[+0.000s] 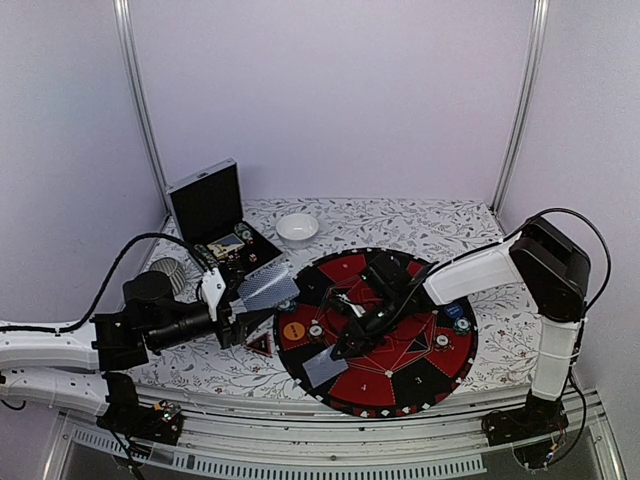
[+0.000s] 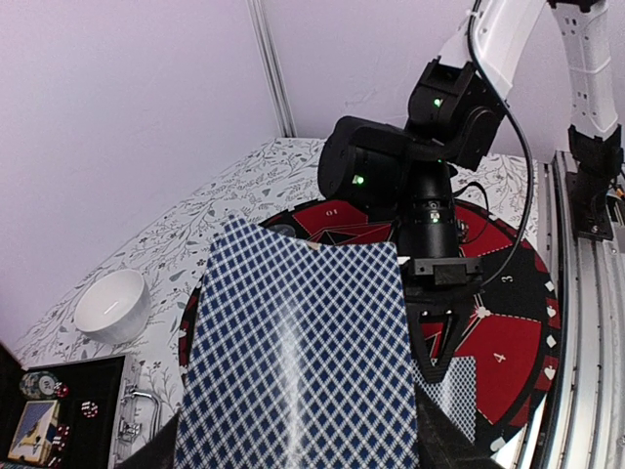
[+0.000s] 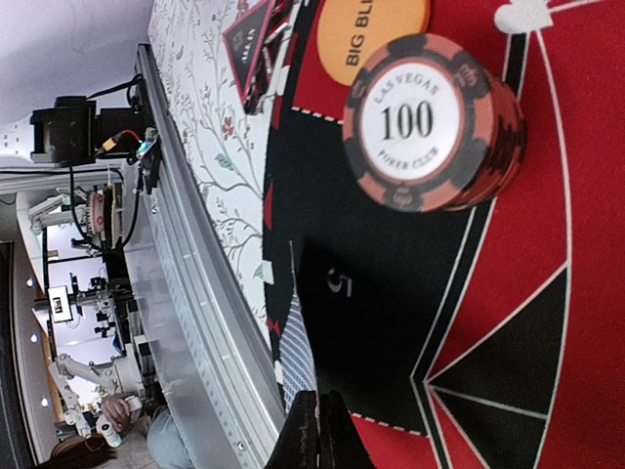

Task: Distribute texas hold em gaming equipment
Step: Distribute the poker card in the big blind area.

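My left gripper (image 1: 243, 305) is part shut on a playing card (image 1: 266, 288) at the mat's left edge. Its blue-checked back fills the left wrist view and hides most of the jaws. My right gripper (image 1: 337, 352) is shut on a single playing card (image 1: 322, 368), held low over the mat's front segment. The right wrist view shows that card edge-on (image 3: 298, 362) in the pinched jaws (image 3: 317, 415). A stack of poker chips marked 100 (image 3: 420, 122) stands on the mat beside the orange button (image 3: 366, 29). The blue button (image 1: 462, 325) lies at the mat's right.
The round red-and-black felt mat (image 1: 400, 385) covers the table's middle, with small chip stacks (image 1: 441, 342) on it. The open black-lined case (image 1: 210, 205) stands at the back left, a white bowl (image 1: 297, 227) beside it. A small red triangular piece (image 1: 261, 345) lies left of the mat.
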`<state>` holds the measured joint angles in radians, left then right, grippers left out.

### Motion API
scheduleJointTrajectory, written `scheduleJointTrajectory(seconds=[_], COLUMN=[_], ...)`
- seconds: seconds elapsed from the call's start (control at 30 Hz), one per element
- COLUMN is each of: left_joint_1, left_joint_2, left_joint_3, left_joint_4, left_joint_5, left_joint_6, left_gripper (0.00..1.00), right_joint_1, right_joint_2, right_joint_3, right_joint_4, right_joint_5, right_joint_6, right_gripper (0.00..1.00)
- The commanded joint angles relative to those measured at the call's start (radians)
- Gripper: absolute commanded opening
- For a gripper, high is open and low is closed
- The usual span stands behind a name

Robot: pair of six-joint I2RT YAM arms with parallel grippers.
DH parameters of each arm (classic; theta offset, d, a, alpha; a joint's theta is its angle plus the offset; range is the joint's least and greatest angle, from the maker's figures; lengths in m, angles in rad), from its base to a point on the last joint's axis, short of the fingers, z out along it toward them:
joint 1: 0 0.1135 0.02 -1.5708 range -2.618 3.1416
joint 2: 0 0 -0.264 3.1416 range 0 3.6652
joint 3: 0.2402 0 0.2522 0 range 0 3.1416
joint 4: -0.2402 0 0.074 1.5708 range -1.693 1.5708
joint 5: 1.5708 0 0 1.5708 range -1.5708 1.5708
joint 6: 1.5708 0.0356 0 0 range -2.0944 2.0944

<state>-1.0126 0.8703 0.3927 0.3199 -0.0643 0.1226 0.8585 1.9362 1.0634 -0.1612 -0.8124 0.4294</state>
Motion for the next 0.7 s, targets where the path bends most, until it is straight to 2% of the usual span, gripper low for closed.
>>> scheduleJointTrajectory(seconds=[0.0,0.2,0.3,0.33,0.43,0.57,0.67], left_joint_1=[0.017,0.018,0.019,0.019,0.019,0.020,0.021], left_joint_2=[0.003,-0.002,-0.004,-0.004,-0.001,0.002,0.001], left_joint_3=[0.004,0.005,0.006,0.005,0.006,0.007,0.009], left_joint_4=[0.019,0.013,0.011,0.011,0.013,0.015,0.012], left_joint_5=[0.004,0.005,0.006,0.006,0.008,0.015,0.018], left_joint_6=[-0.003,-0.002,0.000,0.000,0.000,-0.002,0.000], left_gripper=[0.56,0.56,0.56,0.56,0.56,0.56,0.56], right_joint_1=[0.021,0.034,0.034,0.033,0.033,0.034,0.034], right_joint_2=[0.065,0.084,0.073,0.066,0.038,-0.016,-0.062], right_joint_3=[0.082,0.154,0.188,0.193,0.215,0.265,0.307], right_joint_4=[-0.073,-0.193,-0.247,-0.261,-0.316,-0.391,-0.471], right_joint_5=[0.061,0.178,0.234,0.244,0.302,0.363,0.431], right_joint_6=[-0.048,-0.124,-0.153,-0.159,-0.179,-0.209,-0.240], right_gripper=[0.02,0.05,0.17,0.25,0.40,0.56,0.63])
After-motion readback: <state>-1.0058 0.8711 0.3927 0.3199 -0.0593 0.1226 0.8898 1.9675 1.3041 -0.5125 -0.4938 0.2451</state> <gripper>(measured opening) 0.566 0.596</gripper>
